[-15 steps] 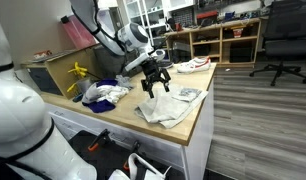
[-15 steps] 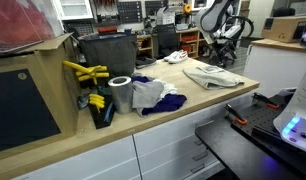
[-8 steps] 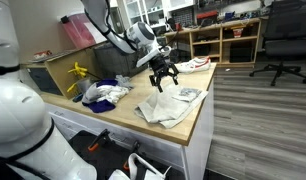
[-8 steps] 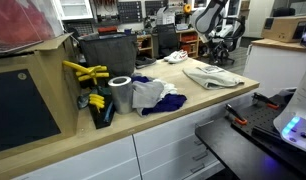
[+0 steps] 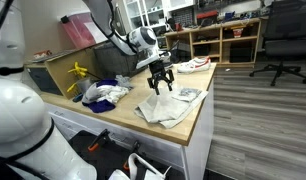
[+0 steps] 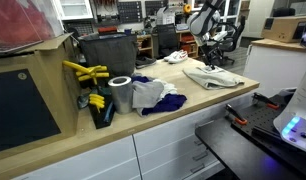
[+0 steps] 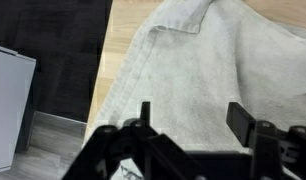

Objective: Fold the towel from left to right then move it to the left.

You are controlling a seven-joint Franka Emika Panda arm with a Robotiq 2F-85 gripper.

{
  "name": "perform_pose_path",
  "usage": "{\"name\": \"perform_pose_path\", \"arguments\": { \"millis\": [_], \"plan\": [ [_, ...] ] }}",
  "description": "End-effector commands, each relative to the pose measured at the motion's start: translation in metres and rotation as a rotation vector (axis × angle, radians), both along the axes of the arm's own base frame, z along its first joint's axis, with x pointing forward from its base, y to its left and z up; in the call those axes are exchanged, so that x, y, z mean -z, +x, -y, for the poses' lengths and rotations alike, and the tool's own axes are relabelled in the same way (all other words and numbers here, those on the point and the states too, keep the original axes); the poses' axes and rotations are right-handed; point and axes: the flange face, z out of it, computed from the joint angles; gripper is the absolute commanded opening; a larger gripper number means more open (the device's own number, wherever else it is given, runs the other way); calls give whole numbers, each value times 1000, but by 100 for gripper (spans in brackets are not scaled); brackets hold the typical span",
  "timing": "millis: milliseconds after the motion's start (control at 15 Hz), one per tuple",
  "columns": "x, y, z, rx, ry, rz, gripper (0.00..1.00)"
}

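Observation:
A light grey towel [image 5: 171, 106] lies rumpled on the wooden counter [image 5: 113, 118] near its end; it also shows in an exterior view [image 6: 214, 75] and fills the wrist view [image 7: 193, 60]. My gripper [image 5: 160, 83] hangs open just above the towel's far edge, fingers pointing down, holding nothing. In an exterior view the gripper [image 6: 214, 57] is over the towel's back part. In the wrist view the two black fingers [image 7: 195, 118] are spread wide over the cloth.
A pile of blue and white cloths [image 5: 101, 93] lies on the counter [image 6: 143, 112] beside the towel, with a silver can [image 6: 120, 95], yellow tools [image 6: 85, 72] and a dark bin [image 6: 103, 52]. Shelves and an office chair [image 5: 277, 40] stand beyond.
The gripper has moved a short way above the towel and lowered a little over its far edge. The towel has not moved.

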Motion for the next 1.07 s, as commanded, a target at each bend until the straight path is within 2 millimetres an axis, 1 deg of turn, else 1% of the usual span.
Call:
{"name": "perform_pose_path", "arguments": {
  "millis": [0,67,200,400,467,800,1000],
  "plan": [
    [-2,-5,-14,47,58,9,49],
    [0,-6,-17,67,64,15,41],
    [6,-9,-20,114,78,29,27],
    [21,-13,-29,186,101,83,3],
    [25,-14,-33,206,112,100,0],
    [50,-16,-64,238,147,188,0],
    [67,-21,-73,247,144,191,0]
  ]
}}
